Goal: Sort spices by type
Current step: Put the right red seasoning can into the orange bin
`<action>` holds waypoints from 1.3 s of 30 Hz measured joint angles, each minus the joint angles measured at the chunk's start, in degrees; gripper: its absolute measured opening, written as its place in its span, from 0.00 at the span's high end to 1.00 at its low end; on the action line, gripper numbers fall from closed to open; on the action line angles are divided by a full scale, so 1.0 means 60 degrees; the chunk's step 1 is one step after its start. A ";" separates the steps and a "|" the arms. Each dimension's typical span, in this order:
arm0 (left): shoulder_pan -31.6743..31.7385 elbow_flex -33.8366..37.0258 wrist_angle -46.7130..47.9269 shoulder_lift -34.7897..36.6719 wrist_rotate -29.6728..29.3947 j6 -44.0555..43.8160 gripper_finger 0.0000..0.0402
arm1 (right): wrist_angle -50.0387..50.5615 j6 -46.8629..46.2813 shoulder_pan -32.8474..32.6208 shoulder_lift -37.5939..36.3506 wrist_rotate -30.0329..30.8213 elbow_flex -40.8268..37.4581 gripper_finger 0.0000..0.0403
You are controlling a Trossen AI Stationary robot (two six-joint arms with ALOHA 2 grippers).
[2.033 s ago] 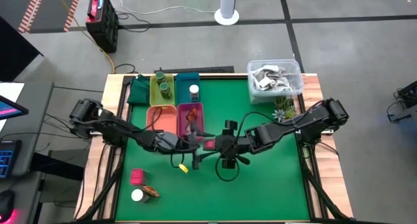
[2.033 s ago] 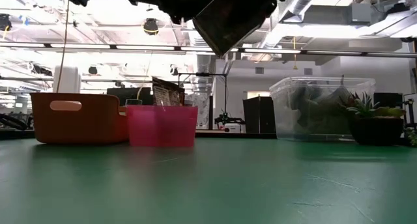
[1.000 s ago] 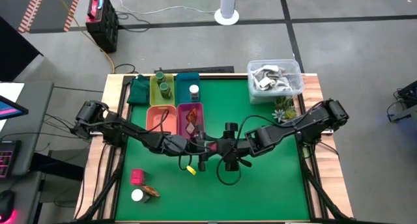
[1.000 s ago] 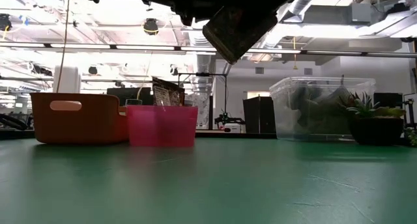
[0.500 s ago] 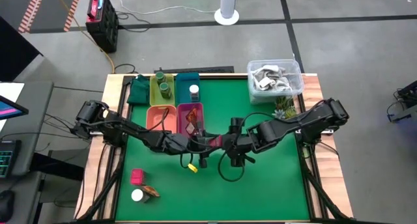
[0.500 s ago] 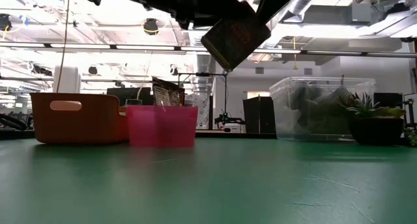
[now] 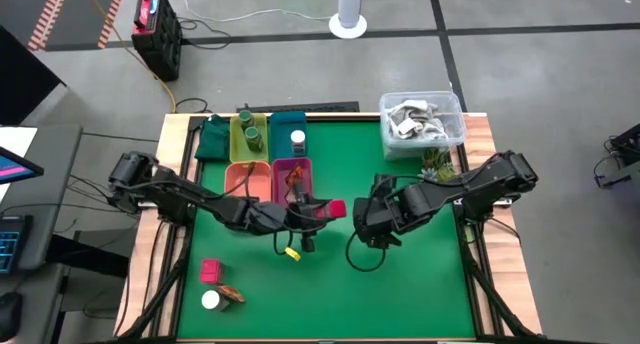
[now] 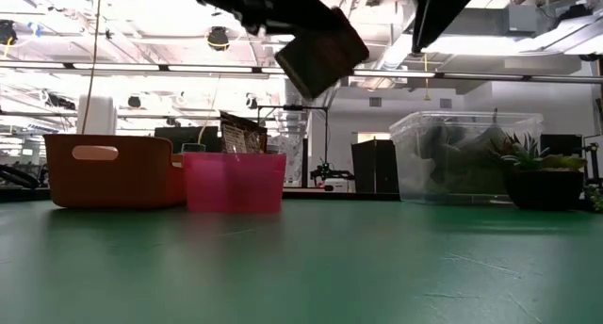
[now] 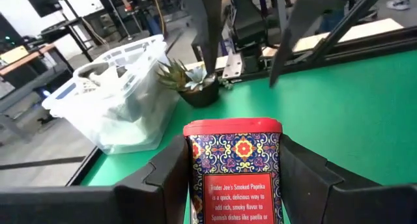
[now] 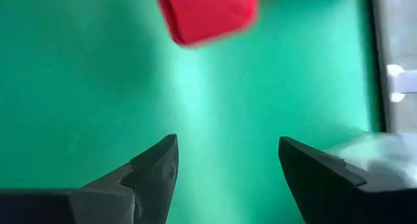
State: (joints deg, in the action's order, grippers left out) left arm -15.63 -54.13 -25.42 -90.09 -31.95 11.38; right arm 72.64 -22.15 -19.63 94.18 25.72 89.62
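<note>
Handover is done: a second ago my right hand [image 7: 368,216] sat right up against my left hand [image 7: 322,212] with the paprika tin [image 7: 335,210] between us, and now the right one has pulled back toward its own side, fingers spread and holding nothing. From its wrist the tin shows only as a red shape ahead of the gaping fingers [image 10: 155,167], apart from them. My left hand alone grips the tin now, clenched on its two sides and carrying it above the counter [image 7: 420,284], just beside the pink tray [image 7: 281,167].

I judge the tin has changed sides so that I can bring it to a tray at the back left; its partner, the other pink-red tin [image 7: 210,272], waits on the bare counter near the front edge by a white-capped jar [image 7: 210,300] and a reddish-brown leaf-like piece [image 7: 229,294].

The tin itself is a small upright block with a red rim and a dark blue face patterned in red and gold; its label reads smoked paprika. It sits square between my left fingers [image 9: 171,174] in the wrist view, though from the low view it hangs tilted [image 8: 318,54]. Rigid and flat-sided, it should hold steady.
</note>
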 joint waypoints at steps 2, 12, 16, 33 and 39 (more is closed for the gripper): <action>-0.0080 0.0000 0.0474 0.0354 -0.0020 -0.0053 0.55 | 0.0124 -0.0206 -0.0213 -0.0064 0.0375 0.0000 0.27; -0.0871 0.1597 0.1358 0.2405 -0.1463 -0.0652 0.55 | 0.0256 -0.1179 -0.1602 -0.0215 0.2519 -0.0526 0.28; -0.1080 0.2667 0.1061 0.3723 -0.1715 -0.1077 0.55 | 0.0216 -0.1482 -0.1599 -0.0262 0.2509 -0.1060 0.28; -0.1393 0.6096 0.0327 0.7403 -0.3222 -0.1481 0.55 | -0.1614 -0.1876 -0.1558 -0.1288 0.2486 -0.2841 0.28; -0.1393 0.6734 0.0180 0.8027 -0.3329 -0.1742 0.55 | -0.3526 -0.0869 -0.1605 -0.1248 0.2436 -0.2841 0.28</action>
State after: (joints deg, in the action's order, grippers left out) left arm -23.99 -13.72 -24.34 -41.93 -51.92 0.93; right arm 51.49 -27.36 -29.26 86.69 40.34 72.58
